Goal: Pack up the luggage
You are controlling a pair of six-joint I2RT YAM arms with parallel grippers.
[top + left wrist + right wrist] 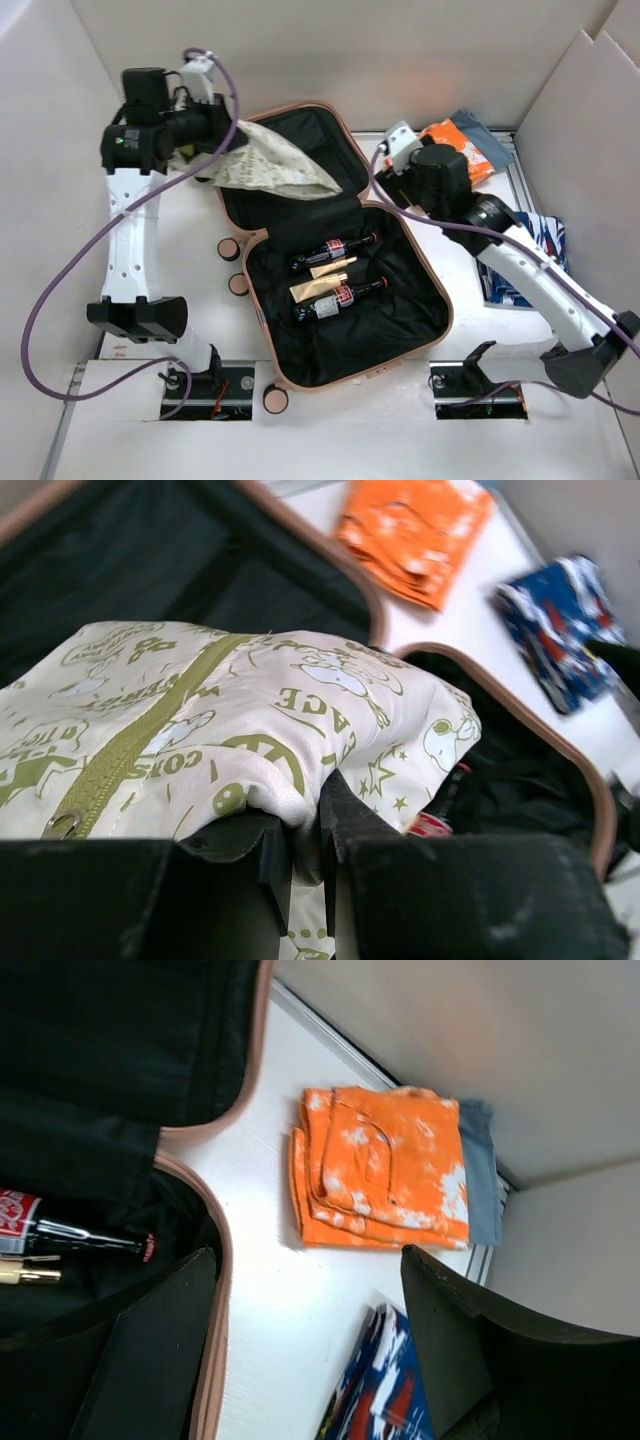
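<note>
While the left gripper (305, 840) is pinched on one edge of a cream zip pouch (250, 720) with olive-green cartoon print, I log the scene as follows.

Luggage (395, 325): pale pink hard-shell case, lying fully open on the white bench (330, 430) between the two arms, black lining up. One half lies toward the far wall and the other toward the arm bases. Its small pink wheels (238, 284) face the left arm.

Near half: two dark glass bottles (333, 251) with red labels lie on their sides, roughly parallel. A flat tan item (325, 280) sits between them; I cannot tell what it is.

Pouch: held above the far half, its free end drooping toward the hinge line, green zipper running along its top.

Right gripper (305, 1260): fingers spread wide, nothing between them. It hangs over bare bench just to the right of the luggage, beside the hinge.

Right of the luggage, on the bench: a folded orange garment (385, 1170) with white blotches, stacked on a grey one (480, 1170). Nearer the arm bases, a blue patterned item (385, 1390), partly hidden by a finger in the wrist view.
</note>
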